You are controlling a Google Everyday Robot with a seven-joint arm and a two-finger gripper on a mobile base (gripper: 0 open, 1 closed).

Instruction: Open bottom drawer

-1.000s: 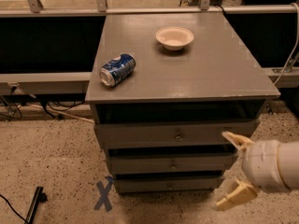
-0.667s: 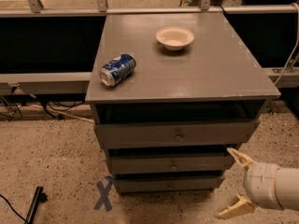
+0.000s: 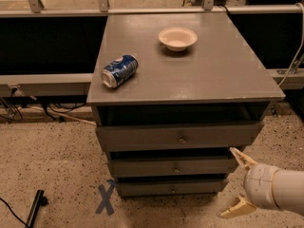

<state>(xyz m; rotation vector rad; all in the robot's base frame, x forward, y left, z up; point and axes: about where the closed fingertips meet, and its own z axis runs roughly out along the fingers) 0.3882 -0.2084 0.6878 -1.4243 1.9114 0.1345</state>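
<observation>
The thin grey wooden bottom drawer (image 3: 142,189) sits lowest in the cabinet, right above the floor. It has the smallest front of the three drawers. A tiny round metal knob (image 3: 172,189) sits in the middle of its front. A thin dark gap shows above the front.

The cream two-finger pincer (image 3: 227,183) is low down at the right end of this drawer, near the cabinet's right corner. Its two pointy fingers (image 3: 241,158) are spread wide apart and hold nothing. One finger is up beside the middle drawer and the other is down near the floor. Both tips point left, toward the cabinet. I cannot tell if the top tip touches the cabinet. The pincer is not on the knob. Behind it is a fat, round white arm piece (image 3: 270,186).

Above the bottom drawer is the mid-sized grey drawer (image 3: 142,167), and above that the widest grey drawer (image 3: 142,137) with a bigger knob.

On the flat grey tabletop (image 3: 213,65) a dented blue drink can (image 3: 119,71) lies on its side near the left front corner. A small round cream bowl (image 3: 177,38) stands farther back, well apart from the can.

On the speckled stone floor (image 3: 52,165), a blue tape X (image 3: 106,198) lies by the cabinet's left front corner. A thin black stick (image 3: 34,213) lies farther left.
</observation>
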